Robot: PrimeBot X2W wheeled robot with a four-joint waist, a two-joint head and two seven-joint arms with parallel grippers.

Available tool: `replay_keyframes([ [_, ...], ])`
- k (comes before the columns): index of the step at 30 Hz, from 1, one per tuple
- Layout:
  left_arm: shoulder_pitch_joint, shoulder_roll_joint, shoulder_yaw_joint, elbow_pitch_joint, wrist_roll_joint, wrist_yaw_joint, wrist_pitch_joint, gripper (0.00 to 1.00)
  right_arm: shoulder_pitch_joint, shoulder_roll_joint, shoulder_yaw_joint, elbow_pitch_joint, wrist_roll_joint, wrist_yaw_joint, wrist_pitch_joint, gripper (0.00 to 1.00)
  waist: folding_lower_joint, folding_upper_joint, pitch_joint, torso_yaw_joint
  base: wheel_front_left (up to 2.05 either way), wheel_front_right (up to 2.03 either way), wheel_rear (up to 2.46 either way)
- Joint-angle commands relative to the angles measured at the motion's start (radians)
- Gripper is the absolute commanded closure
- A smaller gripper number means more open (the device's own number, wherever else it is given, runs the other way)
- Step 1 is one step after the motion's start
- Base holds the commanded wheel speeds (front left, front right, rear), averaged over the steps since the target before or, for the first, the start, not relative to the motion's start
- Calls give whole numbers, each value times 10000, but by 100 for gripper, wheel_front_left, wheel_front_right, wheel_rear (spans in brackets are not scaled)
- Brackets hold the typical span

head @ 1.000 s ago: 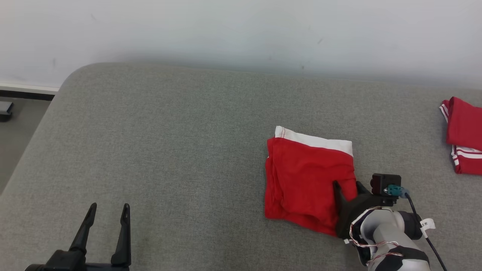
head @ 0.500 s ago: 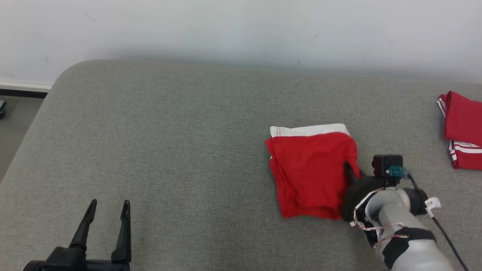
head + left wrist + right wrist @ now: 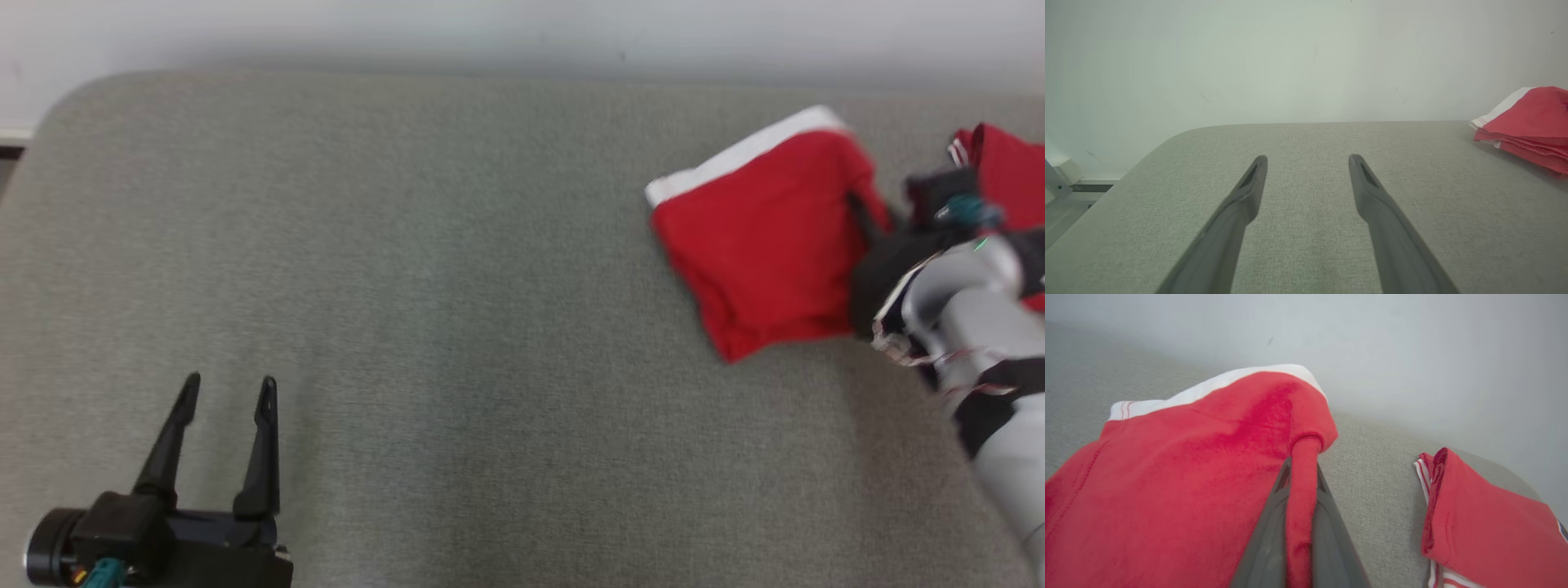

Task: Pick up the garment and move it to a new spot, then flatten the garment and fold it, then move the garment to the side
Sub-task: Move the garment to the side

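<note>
Firmly clamped by the right gripper [image 3: 859, 208], the folded red garment [image 3: 763, 245] sits at two o'clock on the grey padded surface [image 3: 457, 269]; the left gripper [image 3: 229, 382], at seven o'clock, has jaws apart.

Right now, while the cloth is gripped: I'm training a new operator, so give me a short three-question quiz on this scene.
1. True or false: the right arm's jaws are shut on an edge of the folded red garment with the white band.
2. The left arm's jaws are: A) open and holding nothing; B) shut on cloth; C) pressing the garment flat.
3. What lies to the robot's right of that garment on the grey fabric surface?
Key: 1 true. 2 A. 3 a second folded red garment with white stripes.
</note>
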Motion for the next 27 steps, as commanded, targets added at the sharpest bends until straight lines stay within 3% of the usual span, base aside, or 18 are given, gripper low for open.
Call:
replay_keyframes([
  [1,-210,57,29,-118,-41,21,-28,0,-249,-285,142,-208,156,-29,84,100,-1,-1,838,-539,0,0,0],
  [12,-908,668,-46,-813,29,21,-28,0,-1479,-2738,644,-2021,988,-31,999,100,-1,-1,2599,-1780,0,0,0],
  [19,-1290,1091,-150,-1605,145,21,-29,0,-1759,-3962,117,-2605,1027,-31,1433,100,-1,-1,3539,-2262,0,0,0],
  [27,-1517,1379,-211,-2138,217,21,-29,0,-2048,-4463,-317,-2711,387,-31,1505,100,-1,-1,4122,-2429,0,0,0],
])
